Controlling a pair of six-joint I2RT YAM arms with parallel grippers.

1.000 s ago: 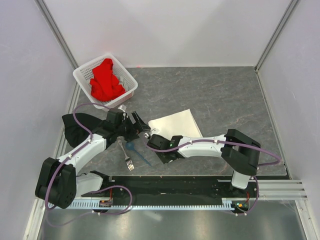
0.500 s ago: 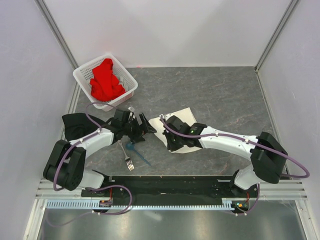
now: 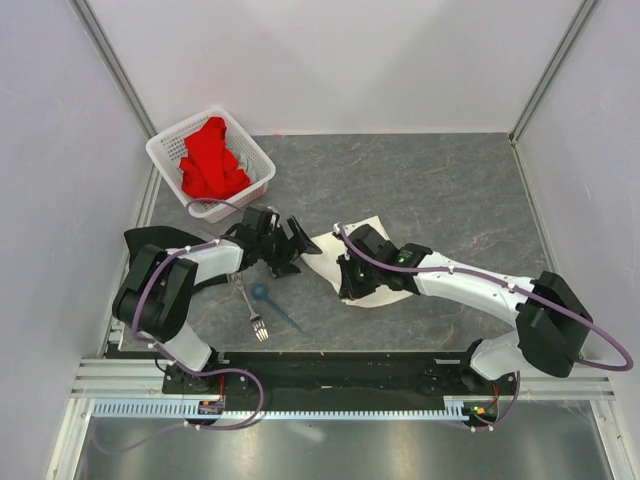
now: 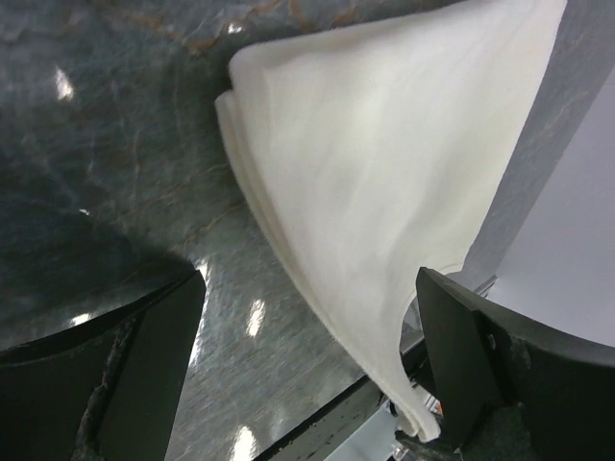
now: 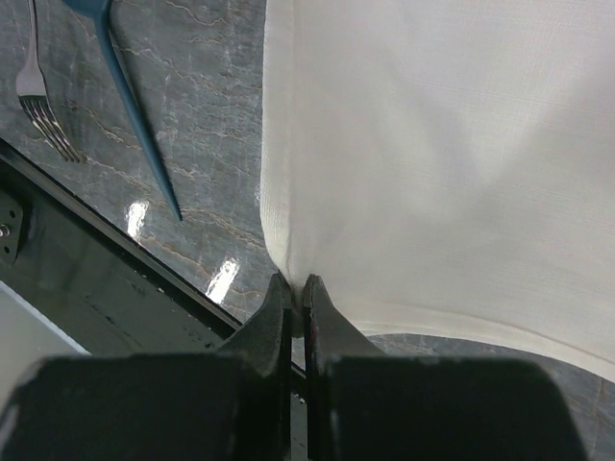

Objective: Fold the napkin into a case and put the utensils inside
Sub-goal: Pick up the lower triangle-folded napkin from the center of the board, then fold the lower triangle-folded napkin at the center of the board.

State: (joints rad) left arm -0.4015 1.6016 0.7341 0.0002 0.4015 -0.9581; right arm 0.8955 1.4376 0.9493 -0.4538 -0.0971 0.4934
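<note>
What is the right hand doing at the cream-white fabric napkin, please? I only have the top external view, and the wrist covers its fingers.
Observer: In the right wrist view, the right hand is shut, pinching a corner of the cream-white fabric napkin.
Operator: Thank you. Is the cloth a single sheet there?
Observer: No. The left wrist view shows the napkin's folded edge as several stacked layers.
Operator: And is the left hand gripping it too?
Observer: No. The left hand is open wide and holds nothing; the napkin lies ahead of its spread fingers.
</note>
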